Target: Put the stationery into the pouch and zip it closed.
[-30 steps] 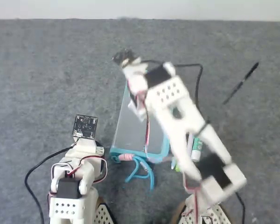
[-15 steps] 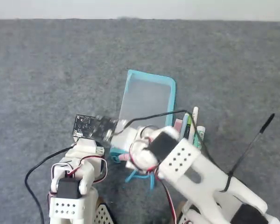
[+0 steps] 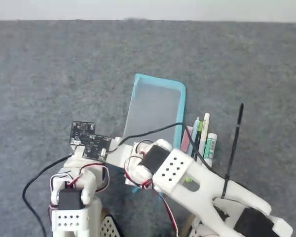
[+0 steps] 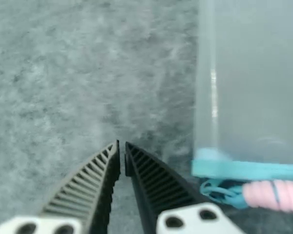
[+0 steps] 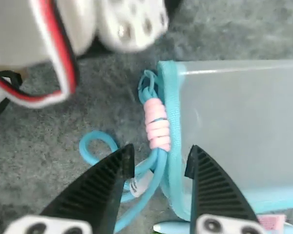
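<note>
Two arms are standing at the near edge of the table [image 3: 49, 64], which is showing a grey, carpet-like cover; a pale wall [image 3: 148, 10] is running along its far side.

The pouch [image 3: 155, 108] is lying flat near the middle of the table. It is translucent with a teal border, and its long axis is running from the arms toward the wall, with the far end leaning slightly to the right. Its zip end is facing the arms, and a pink pull [image 5: 157, 127] and a looped teal cord [image 5: 95, 146] are trailing from that end onto the table.

Several pens [image 3: 201, 138] are lying outside the pouch, just beside its right long edge and roughly parallel to it, tips pointing away from the arms.

The left end effector [image 4: 121, 156] is hovering over bare table beside the pouch's near left corner, its jaws pressed almost together and gripping nothing.

The right end effector [image 5: 158, 165] is hanging over the zip end with its jaws spread, and the cord and the pouch's border are lying between them, below the pull.
</note>
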`<state>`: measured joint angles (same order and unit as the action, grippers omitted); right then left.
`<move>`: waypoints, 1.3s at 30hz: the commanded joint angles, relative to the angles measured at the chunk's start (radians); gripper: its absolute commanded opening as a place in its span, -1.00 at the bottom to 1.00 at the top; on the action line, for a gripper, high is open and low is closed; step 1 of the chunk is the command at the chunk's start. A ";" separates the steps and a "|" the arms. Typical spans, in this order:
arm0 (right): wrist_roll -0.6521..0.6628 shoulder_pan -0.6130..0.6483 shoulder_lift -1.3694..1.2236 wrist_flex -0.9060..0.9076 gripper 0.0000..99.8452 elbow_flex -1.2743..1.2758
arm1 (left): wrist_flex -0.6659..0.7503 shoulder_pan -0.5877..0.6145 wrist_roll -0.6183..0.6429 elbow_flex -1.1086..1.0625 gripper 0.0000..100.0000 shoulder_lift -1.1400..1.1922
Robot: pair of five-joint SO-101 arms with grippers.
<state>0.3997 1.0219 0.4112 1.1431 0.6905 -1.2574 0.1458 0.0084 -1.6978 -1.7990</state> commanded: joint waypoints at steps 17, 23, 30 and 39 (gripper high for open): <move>-0.043 -0.033 0.002 -0.185 -0.63 0.137 | -0.003 0.021 0.012 0.012 -0.96 -0.020; -0.041 -0.036 0.001 -0.185 -0.63 0.147 | -0.003 0.021 0.012 0.012 -0.96 -0.020; -0.044 -0.036 -0.050 -0.194 -0.66 0.147 | -0.003 0.021 0.012 0.012 -0.96 -0.020; -0.046 -0.162 -0.219 -0.189 -0.94 0.044 | -0.003 0.021 0.012 0.012 -0.96 -0.020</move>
<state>0.3644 0.9375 0.1933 0.9452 0.8040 -1.2574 0.1657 0.0130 -1.6978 -1.7990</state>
